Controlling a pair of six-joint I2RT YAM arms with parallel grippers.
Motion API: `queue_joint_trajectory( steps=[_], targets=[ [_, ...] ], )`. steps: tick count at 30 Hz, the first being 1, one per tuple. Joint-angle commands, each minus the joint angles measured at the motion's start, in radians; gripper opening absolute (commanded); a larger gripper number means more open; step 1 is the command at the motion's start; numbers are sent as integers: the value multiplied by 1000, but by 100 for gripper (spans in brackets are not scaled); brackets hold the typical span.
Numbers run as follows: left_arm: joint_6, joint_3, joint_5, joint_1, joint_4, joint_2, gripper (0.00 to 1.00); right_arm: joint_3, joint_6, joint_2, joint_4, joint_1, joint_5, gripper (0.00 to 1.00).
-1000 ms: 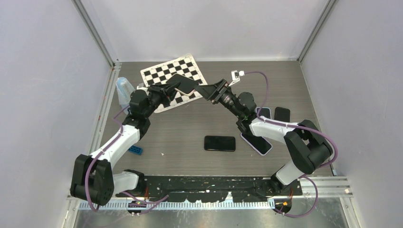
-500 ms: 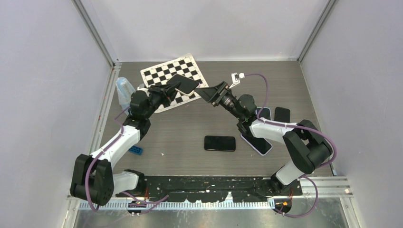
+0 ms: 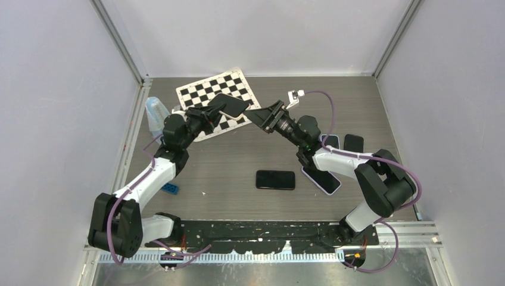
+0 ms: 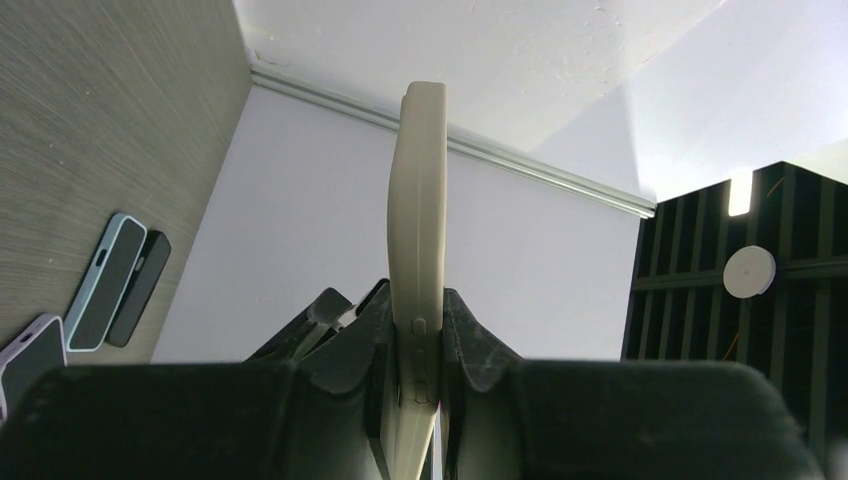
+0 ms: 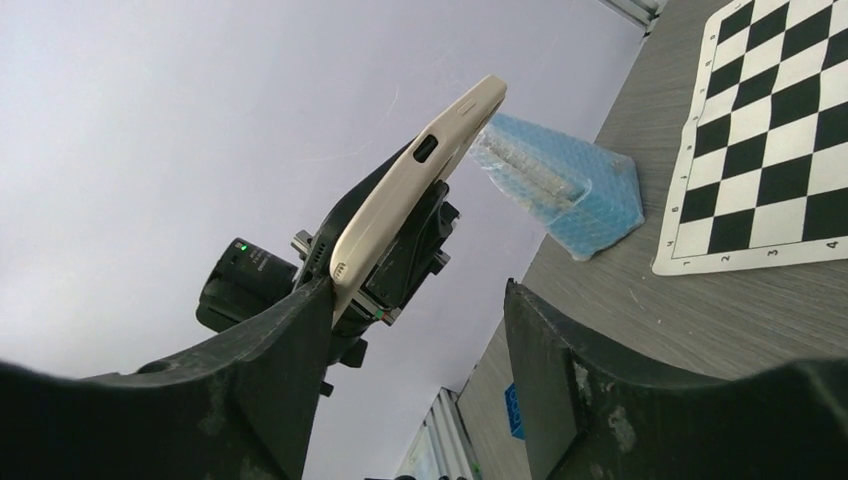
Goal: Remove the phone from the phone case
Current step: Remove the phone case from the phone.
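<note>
The phone in its beige case is held in the air above the checkerboard mat. My left gripper is shut on it. In the left wrist view the case stands edge-on between the two pads, with my left gripper clamped at its side buttons. My right gripper is open at the phone's right end. In the right wrist view the case slants up from the left finger, and my right gripper holds nothing between its jaws.
A bare black phone lies mid-table. A purple-cased phone, a light-blue-cased one and a black one lie at the right. The checkerboard mat, blue bubble wrap and a blue brick are at the left.
My right gripper has shifted slightly at the phone's right end and its jaws stand closer together. My left gripper still holds the cased phone in the same place.
</note>
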Motion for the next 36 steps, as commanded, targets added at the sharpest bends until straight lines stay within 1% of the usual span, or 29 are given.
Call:
queue_joint_trajectory(
  steps=[1, 2, 3, 4, 5, 6, 8, 12, 14, 17, 20, 21, 22, 24, 25, 26, 27, 28, 29, 31, 36],
  targets=[
    [-10, 56, 112, -20, 274, -22, 0, 63, 93, 36, -189, -24, 10, 62],
    [-5, 64, 133, -22, 309, -7, 0, 77, 109, 42, -210, -27, 4, 56],
    [-2, 74, 159, -26, 343, 9, 0, 83, 141, 46, -256, -33, 2, 53],
    [1, 83, 177, -29, 382, 26, 0, 100, 168, 55, -279, -35, -1, 48],
    [5, 100, 200, -33, 429, 44, 0, 111, 181, 59, -340, -38, -10, 45],
    [7, 111, 219, -39, 463, 62, 0, 133, 205, 71, -366, -39, -15, 42],
    [20, 128, 244, -51, 520, 90, 0, 154, 246, 93, -400, -41, -34, 39],
    [88, 154, 277, -76, 513, 99, 0, 190, 286, 131, -372, -41, -82, 38],
    [120, 164, 290, -85, 485, 95, 0, 204, 286, 140, -354, -41, -94, 41],
    [200, 193, 315, -103, 385, 82, 0, 225, 282, 150, -322, -39, -126, 47],
    [304, 220, 320, -118, 230, 64, 0, 241, 286, 153, -268, -31, -152, 49],
    [345, 227, 317, -119, 178, 56, 0, 243, 295, 155, -251, -30, -159, 47],
    [391, 232, 309, -119, 116, 46, 0, 242, 306, 156, -193, -29, -174, 46],
    [506, 243, 281, -119, -36, 19, 0, 235, 349, 165, -80, -30, -207, 38],
    [554, 246, 261, -119, -107, 0, 0, 236, 372, 171, -50, -30, -219, 31],
    [593, 246, 239, -119, -160, -12, 1, 236, 382, 172, -12, -31, -236, 27],
    [620, 244, 217, -119, -220, -24, 4, 233, 391, 167, 3, -32, -240, 17],
    [646, 239, 196, -119, -244, -33, 8, 229, 392, 159, 19, -32, -241, 13],
    [674, 236, 179, -119, -266, -41, 11, 219, 391, 154, 20, -32, -239, 5],
    [719, 235, 146, -117, -329, -55, 23, 204, 385, 140, 17, -33, -230, 1],
    [825, 228, 51, -116, -456, -79, 59, 172, 400, 115, 35, -42, -193, 1]
  ],
)
